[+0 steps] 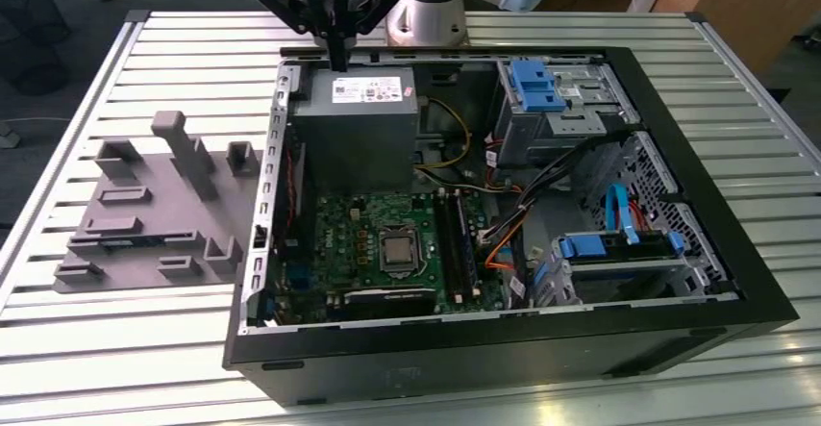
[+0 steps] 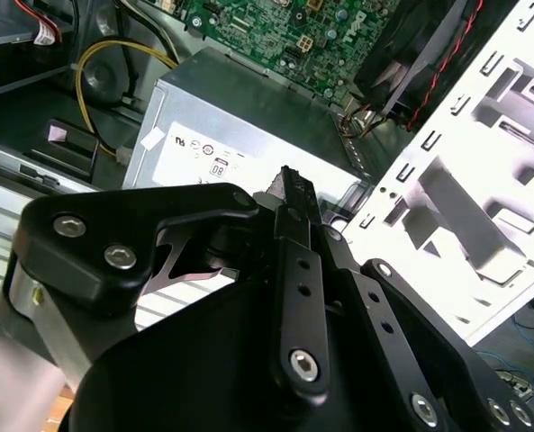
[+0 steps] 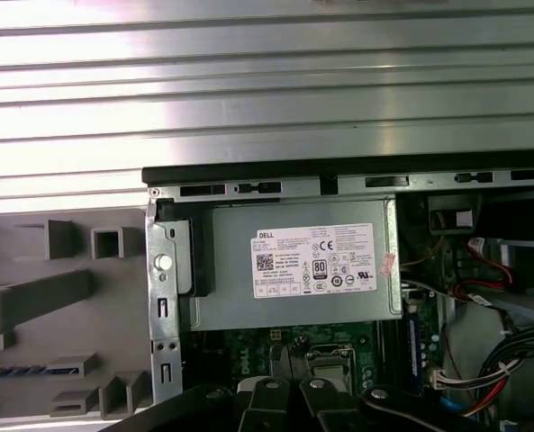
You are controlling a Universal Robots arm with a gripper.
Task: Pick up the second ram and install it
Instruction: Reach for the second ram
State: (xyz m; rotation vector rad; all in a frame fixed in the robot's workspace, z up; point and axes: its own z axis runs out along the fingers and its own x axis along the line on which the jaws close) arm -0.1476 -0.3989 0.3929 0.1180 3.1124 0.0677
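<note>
the ram (image 3: pixel 32 369) sits in the grey holder (image 1: pixel 141 205), not yet picked up. the pincer (image 1: pixel 340 59) hangs closed and empty above the power box (image 1: pixel 353 123).

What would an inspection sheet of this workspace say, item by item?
Surface: slatted metal table carrying an open PC case.
Job's things: ram lies in the grey holder beside the case, not yet picked up.
Clutter: nothing seen.
Pincer: pincer shut, above the power supply, apart from the ram.
Cables: yellow wires beside the power supply; blue cable inside the case.
Surroundings: wooden furniture beyond the table.
</note>
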